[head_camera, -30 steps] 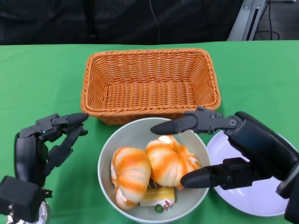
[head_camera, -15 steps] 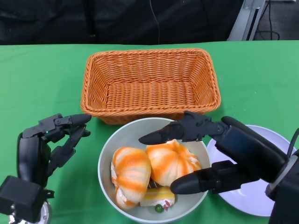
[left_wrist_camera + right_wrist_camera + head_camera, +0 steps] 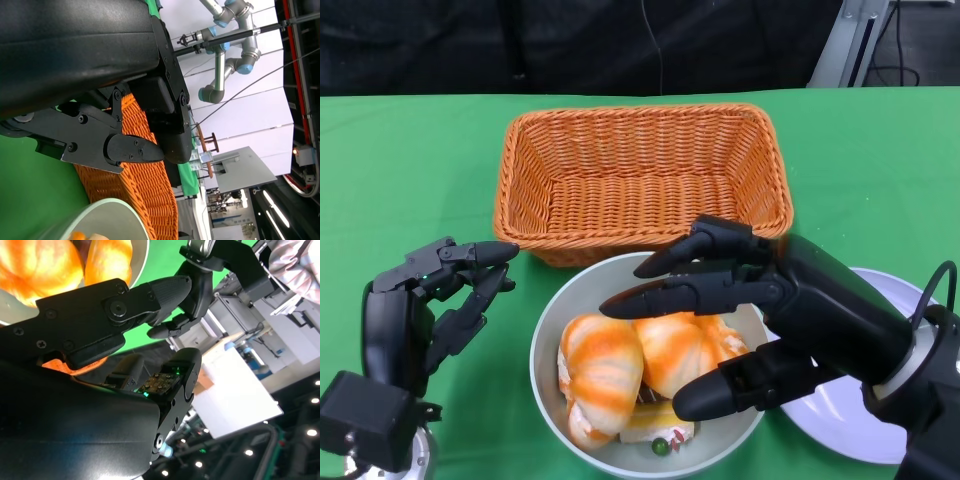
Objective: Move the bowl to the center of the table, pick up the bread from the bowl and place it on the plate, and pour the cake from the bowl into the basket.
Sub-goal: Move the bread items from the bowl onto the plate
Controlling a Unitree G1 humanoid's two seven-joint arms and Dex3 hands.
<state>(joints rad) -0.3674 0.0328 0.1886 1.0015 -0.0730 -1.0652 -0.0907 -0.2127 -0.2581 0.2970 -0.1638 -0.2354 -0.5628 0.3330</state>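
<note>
While in bowl [image 3: 552,322], bread [image 3: 692,350] below right hand [image 3: 745,325] fingers.

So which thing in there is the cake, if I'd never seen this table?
Find the orange basket; just in front of it sits a pale bowl under the right hand. The cake is the small pale yellow slice at the bowl's near edge, flat and squarish, unlike the two round orange-striped breads above it.

bench [image 3: 410,170]: covered in green cloth
basket [image 3: 640,180]: orange wicker, at the far middle
bowl [image 3: 560,310]: pale grey-green, just in front of the basket
plate [image 3: 840,425]: white, right of the bowl
</note>
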